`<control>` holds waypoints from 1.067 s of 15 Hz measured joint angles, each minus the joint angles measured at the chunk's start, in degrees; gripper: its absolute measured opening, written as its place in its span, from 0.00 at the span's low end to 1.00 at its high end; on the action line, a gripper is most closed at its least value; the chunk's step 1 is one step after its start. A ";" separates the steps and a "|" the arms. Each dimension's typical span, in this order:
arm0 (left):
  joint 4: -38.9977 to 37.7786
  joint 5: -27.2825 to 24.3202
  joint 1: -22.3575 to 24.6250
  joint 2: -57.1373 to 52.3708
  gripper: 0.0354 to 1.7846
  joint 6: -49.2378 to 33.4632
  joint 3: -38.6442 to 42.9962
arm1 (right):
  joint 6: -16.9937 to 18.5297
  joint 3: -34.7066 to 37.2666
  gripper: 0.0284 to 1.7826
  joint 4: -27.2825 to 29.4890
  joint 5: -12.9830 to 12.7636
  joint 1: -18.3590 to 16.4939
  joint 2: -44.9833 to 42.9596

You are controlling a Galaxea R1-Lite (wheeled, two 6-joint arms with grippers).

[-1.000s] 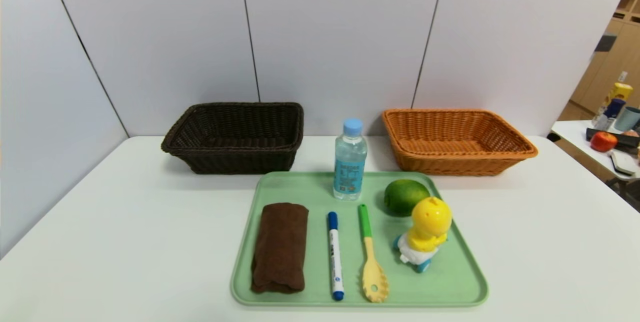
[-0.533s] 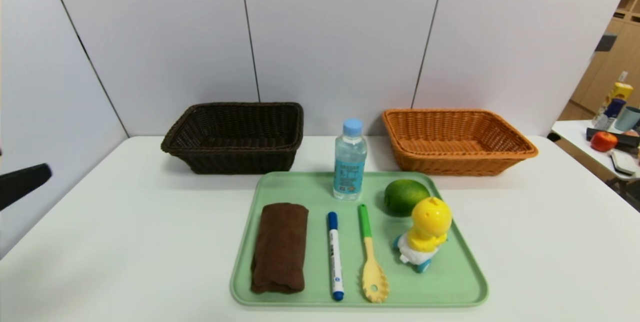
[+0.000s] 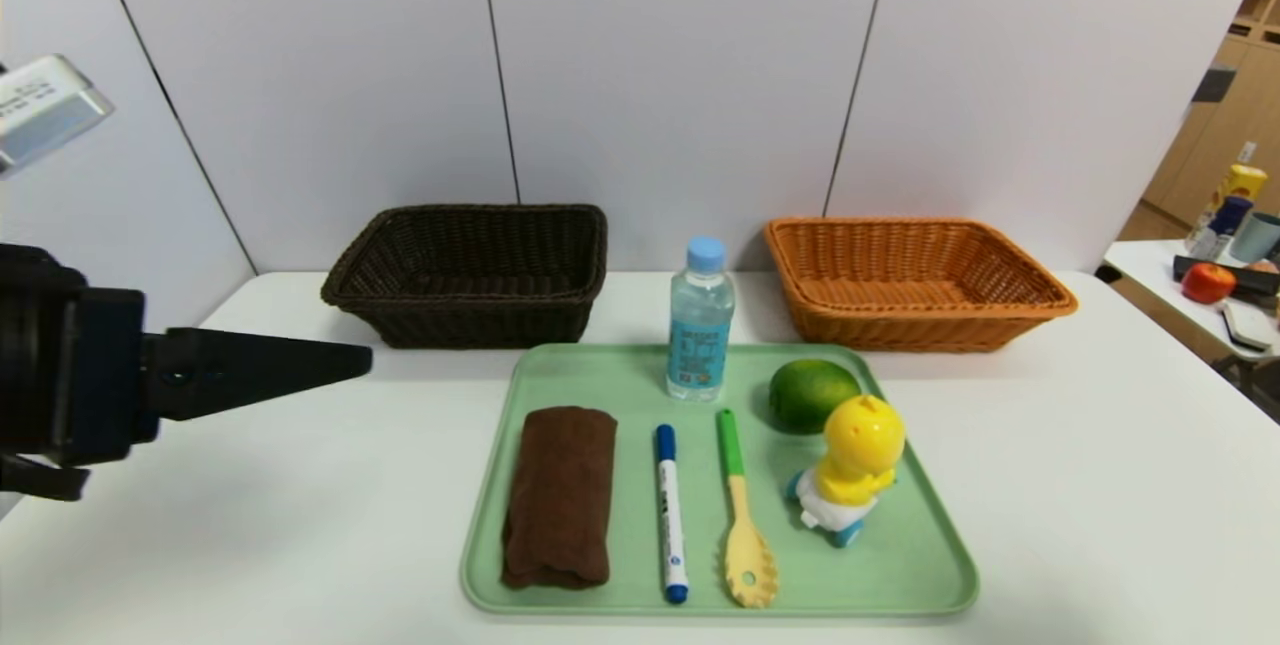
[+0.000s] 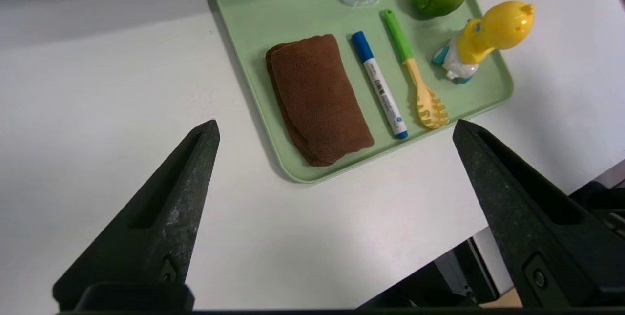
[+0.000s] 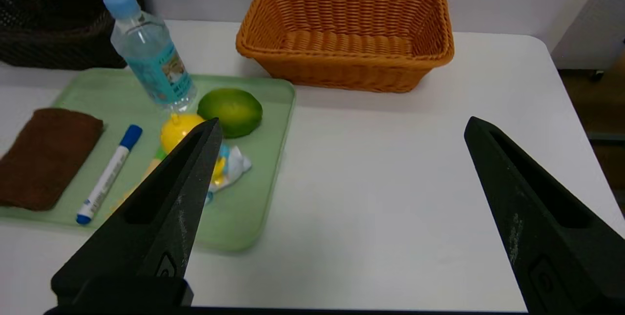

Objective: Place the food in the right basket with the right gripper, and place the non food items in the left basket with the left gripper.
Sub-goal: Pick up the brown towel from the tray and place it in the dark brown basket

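A green tray holds a folded brown cloth, a blue marker, a green-handled yellow pasta spoon, a lime, a yellow duck toy and a water bottle. The dark brown basket stands back left and the orange basket back right; both look empty. My left gripper is open and empty, raised left of the tray; in the left wrist view the cloth lies ahead. My right gripper is open and empty over bare table right of the tray.
White walls close the table at the back and left. A side table with an apple and containers stands at the far right. Bare table lies on both sides of the tray.
My left arm has come into the head view from the left edge and reached right toward the tray. The objects on the tray have not moved.
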 joint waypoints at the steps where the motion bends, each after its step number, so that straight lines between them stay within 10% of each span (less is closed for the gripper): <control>1: -0.63 3.25 -2.32 1.65 0.94 0.37 -0.06 | 1.21 -6.28 0.96 2.72 0.09 0.05 5.71; 7: -2.68 6.24 -6.73 9.70 0.94 2.43 0.05 | 4.92 -26.05 0.96 16.73 0.35 0.74 32.54; 16: 16.29 13.45 -15.60 27.12 0.94 -18.65 -15.82 | 8.37 -18.94 0.96 14.88 -0.13 2.54 39.49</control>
